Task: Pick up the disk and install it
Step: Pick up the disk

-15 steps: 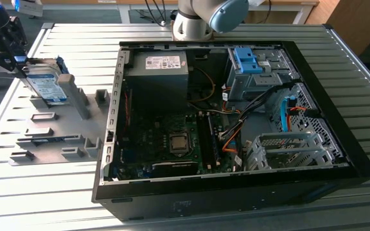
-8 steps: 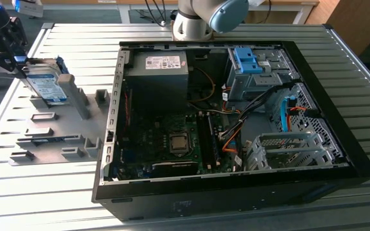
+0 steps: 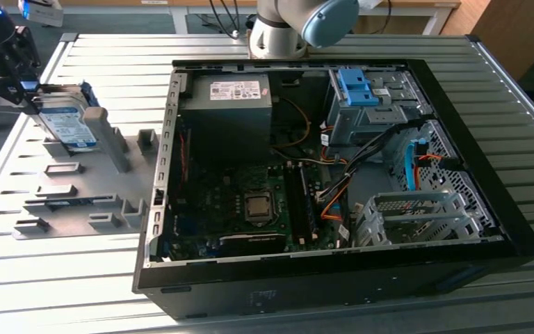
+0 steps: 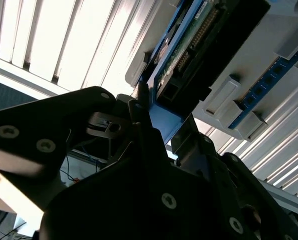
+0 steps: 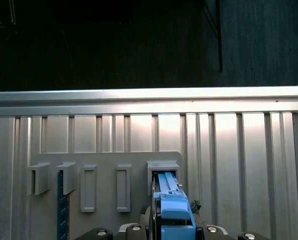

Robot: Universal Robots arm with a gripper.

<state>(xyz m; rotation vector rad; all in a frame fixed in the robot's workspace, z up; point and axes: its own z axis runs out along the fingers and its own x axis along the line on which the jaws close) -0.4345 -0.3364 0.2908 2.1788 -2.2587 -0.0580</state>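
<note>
Gripper (image 3: 28, 94) seemingly clamped on the upper end of the disk (image 3: 66, 126), disk upright at grey fixture plate (image 3: 72, 205), open computer case (image 3: 341, 174) beside.

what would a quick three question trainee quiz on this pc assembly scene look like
1. True or false: the disk already sits inside the computer case.
2. Pick one: the gripper is nearest to A) the disk, B) the black power supply, C) the blue bracket in the case.
3. Short answer: what is the disk standing in, and on which side of the computer case?

Key
1. False: it is outside the case.
2. A
3. A slot of the grey fixture plate, on the exterior view's left of the case.
</note>
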